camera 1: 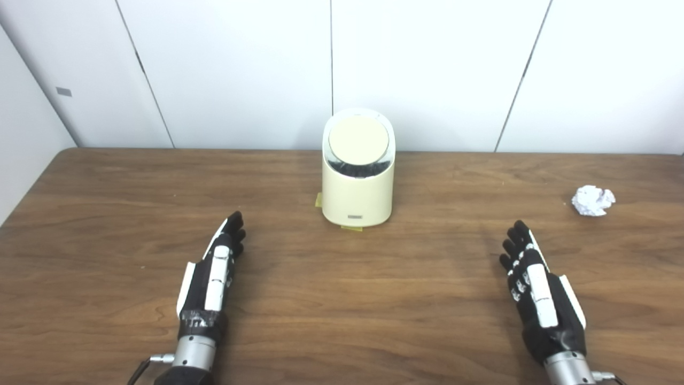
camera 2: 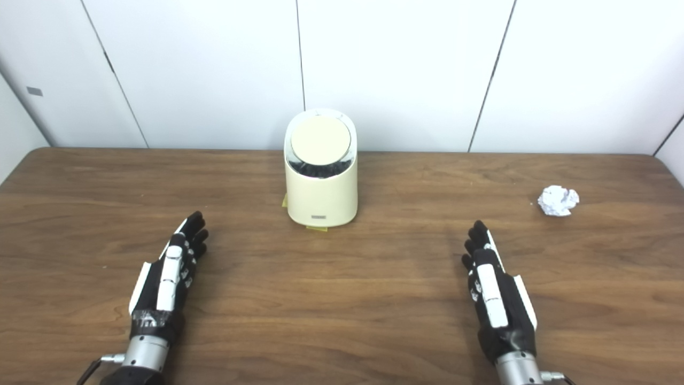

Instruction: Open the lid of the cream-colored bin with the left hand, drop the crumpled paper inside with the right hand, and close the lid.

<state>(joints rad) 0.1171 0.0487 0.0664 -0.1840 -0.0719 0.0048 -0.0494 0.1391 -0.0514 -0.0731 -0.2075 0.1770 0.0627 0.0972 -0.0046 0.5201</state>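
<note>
1. We find the cream-colored bin (camera 1: 358, 182) standing upright toward the far edge of the wooden surface (camera 1: 342, 299), close to the white wall panels. We take it as our landmark.
2. Its round lid (camera 1: 358, 140) appears seated and tilted toward us, with a dark band showing beneath its front edge. We judge the bin still closed.
3. Small yellow tape pieces (camera 1: 351, 228) show at the bin's base, front and left. We judge these mark a fixed standing position.
4. A small dark label plate (camera 1: 355, 216) sits low on the bin's front. Its writing is too small to read, and we see no other legible brand or text.
5. The crumpled paper (camera 1: 593, 200) lies well to the right of the bin, apart from everything, and beyond the right hand.
6. The left hand (camera 1: 211, 278) rests nearer than the bin and to its left, fingers extended and empty. We judge it well placed for the lid.
7. The right hand (camera 1: 537, 291) rests nearer than the bin and to its right, likewise extended, holding nothing, on the paper's side.
8. We judge the task not yet begun: neither hand touches the bin or the paper.
</note>
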